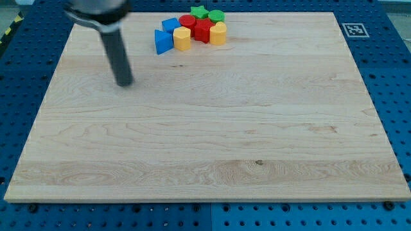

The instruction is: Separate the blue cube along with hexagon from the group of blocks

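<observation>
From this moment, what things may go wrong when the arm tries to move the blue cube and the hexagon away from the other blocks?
1. The blocks sit packed together near the view's top edge of the board. Pushing the blue cube may drag the blue triangular block or the yellow block along.

2. My tip stands apart, to the view's left and below the cluster; a push toward the view's top could slide blocks off the board.

3. Which block is the hexagon is hard to make out, so the wrong one may be pushed.

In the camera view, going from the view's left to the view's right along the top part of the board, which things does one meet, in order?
My tip → blue triangular block → yellow hexagon → red block → yellow block at the right end. The blue cube, red cylinder and green blocks overlap these, so I leave them out.
</observation>
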